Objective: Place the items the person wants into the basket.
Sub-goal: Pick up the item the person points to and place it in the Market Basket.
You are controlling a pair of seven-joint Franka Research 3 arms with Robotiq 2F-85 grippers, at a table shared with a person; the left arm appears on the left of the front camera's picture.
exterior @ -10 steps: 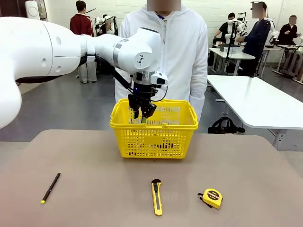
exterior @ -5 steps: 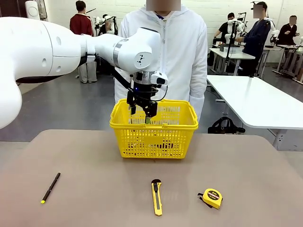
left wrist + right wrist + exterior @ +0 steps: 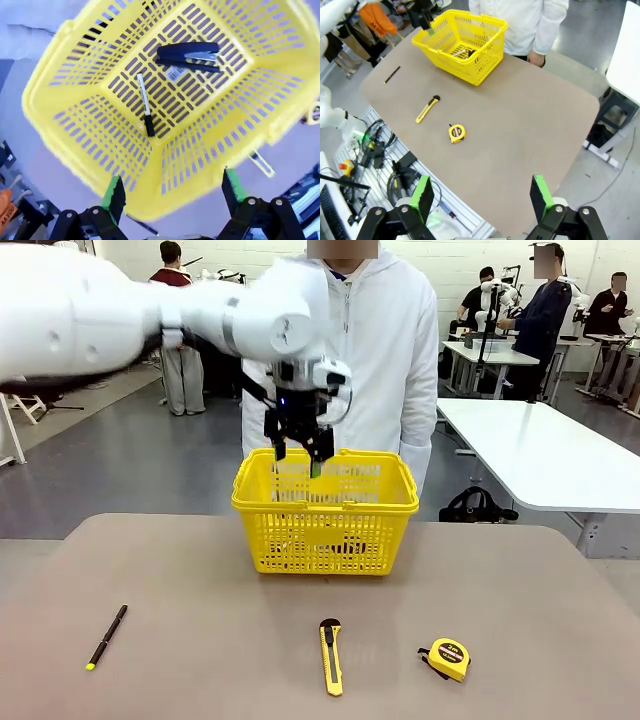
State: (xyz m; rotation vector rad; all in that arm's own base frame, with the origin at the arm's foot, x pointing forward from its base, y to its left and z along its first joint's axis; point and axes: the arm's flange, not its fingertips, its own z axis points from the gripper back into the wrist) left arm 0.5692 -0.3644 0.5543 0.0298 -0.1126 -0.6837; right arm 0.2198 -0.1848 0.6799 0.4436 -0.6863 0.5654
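Note:
The yellow basket [image 3: 325,505] stands at the far middle of the table, in front of the person [image 3: 350,350] in a white jacket. My left gripper [image 3: 297,450] hangs open and empty just above its back rim. Looking down from the left wrist, the white marker with a black cap [image 3: 145,105] lies on the basket's [image 3: 55,107] floor, beyond my open left gripper [image 3: 172,189]. The yellow-and-black tape measure [image 3: 449,658] sits on the table at the near right. My right gripper [image 3: 481,195] is open and empty, high above the table and far from the tape measure [image 3: 456,132].
A dark stapler [image 3: 187,54] lies in the basket beside the marker. A yellow utility knife [image 3: 330,656] lies at the near middle and a thin black pen [image 3: 106,636] at the near left. Bare tabletop [image 3: 200,590] lies between them and the basket.
My left gripper has risen from inside the basket to just above its rim, and its fingers have spread a little wider. The things on the table have not moved.

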